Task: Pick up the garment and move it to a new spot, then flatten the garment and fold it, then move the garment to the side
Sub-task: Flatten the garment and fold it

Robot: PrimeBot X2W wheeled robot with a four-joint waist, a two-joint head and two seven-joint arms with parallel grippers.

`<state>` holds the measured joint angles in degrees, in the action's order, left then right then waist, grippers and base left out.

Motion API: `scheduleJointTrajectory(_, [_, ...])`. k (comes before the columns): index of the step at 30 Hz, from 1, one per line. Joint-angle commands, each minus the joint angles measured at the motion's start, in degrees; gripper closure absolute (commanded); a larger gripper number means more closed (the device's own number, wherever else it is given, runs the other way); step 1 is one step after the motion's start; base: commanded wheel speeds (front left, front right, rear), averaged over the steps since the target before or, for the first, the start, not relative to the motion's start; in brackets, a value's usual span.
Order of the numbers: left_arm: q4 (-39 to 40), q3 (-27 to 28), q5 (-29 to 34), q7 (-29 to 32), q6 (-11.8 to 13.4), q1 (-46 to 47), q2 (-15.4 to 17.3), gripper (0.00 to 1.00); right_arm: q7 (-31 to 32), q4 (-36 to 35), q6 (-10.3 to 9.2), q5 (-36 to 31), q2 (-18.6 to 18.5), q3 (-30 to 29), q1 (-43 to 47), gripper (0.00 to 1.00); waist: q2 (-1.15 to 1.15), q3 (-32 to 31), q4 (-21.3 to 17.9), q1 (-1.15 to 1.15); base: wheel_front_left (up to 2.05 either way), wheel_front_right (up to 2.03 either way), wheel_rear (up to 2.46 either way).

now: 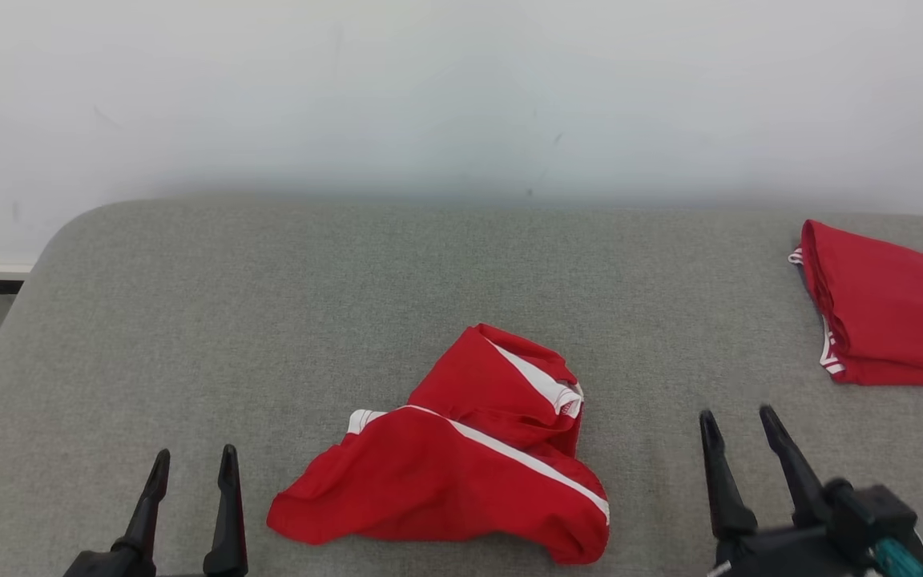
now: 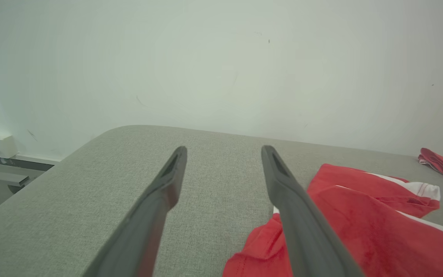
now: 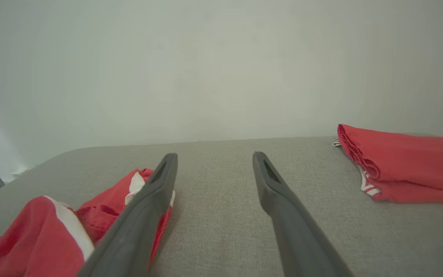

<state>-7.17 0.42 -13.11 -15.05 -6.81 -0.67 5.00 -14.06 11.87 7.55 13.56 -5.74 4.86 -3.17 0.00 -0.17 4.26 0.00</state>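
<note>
A crumpled red garment (image 1: 461,465) with white stripes lies on the grey cushioned surface (image 1: 349,280), near its front middle. The left wrist view has the garment (image 2: 360,215) at the lower right, and in the right wrist view the garment (image 3: 52,231) lies at the lower left. My left gripper (image 1: 193,467) stands open to the garment's left, nothing between its fingers. To the garment's right, my right gripper (image 1: 738,423) is open too and holds nothing. Neither gripper touches the cloth.
A folded stack of red garments (image 1: 894,308) rests at the surface's far right edge, also seen as a red stack (image 3: 402,167) in the right wrist view. A white wall (image 1: 461,96) rises behind. The surface's left edge drops to a floor with a white box (image 2: 0,145).
</note>
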Motion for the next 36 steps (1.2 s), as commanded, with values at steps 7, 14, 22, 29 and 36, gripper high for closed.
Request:
scheduleJointTrajectory(7, [0.8, 0.3, 0.1, -0.2, 0.5, -1.5, 0.4, 0.00, 1.5, -3.7, -0.11, -0.8, 1.6, -1.7, 6.0, 0.00, 0.00, -0.2, -0.6, 0.00, 0.00, 0.00, 0.00])
scheduleJointTrajectory(14, [1.5, -0.4, 0.2, 0.3, 1.0, -1.3, 0.4, 0.00, 3.6, -5.4, -0.11, -0.2, 1.5, 0.7, 5.7, 0.00, 0.00, -0.2, 0.0, 0.00, 0.00, 0.00, 0.00])
scheduleJointTrajectory(22, [1.6, -1.4, -0.2, 0.4, 1.2, -0.5, 0.2, 0.00, 6.4, -2.1, -0.11, 2.5, 0.2, 5.3, 4.7, 0.00, 0.00, 0.6, 1.6, 0.00, 0.00, 0.00, 0.00])
scheduleJointTrajectory(29, [1.0, -1.7, -0.5, 0.3, 1.4, 0.4, 0.3, 0.00, 6.4, 5.4, -0.11, 6.4, -0.4, 9.2, 2.4, 0.00, 0.00, 1.5, 3.0, 0.00, 0.00, 0.00, 0.00])
scheduleJointTrajectory(36, [0.7, -2.0, -0.8, 0.2, 1.6, 1.0, 0.6, 0.00, 6.7, 15.4, -0.11, 15.3, 0.6, 15.4, -1.2, 0.07, 0.00, 2.0, 4.0, 0.00, 0.00, 0.00, 0.00])
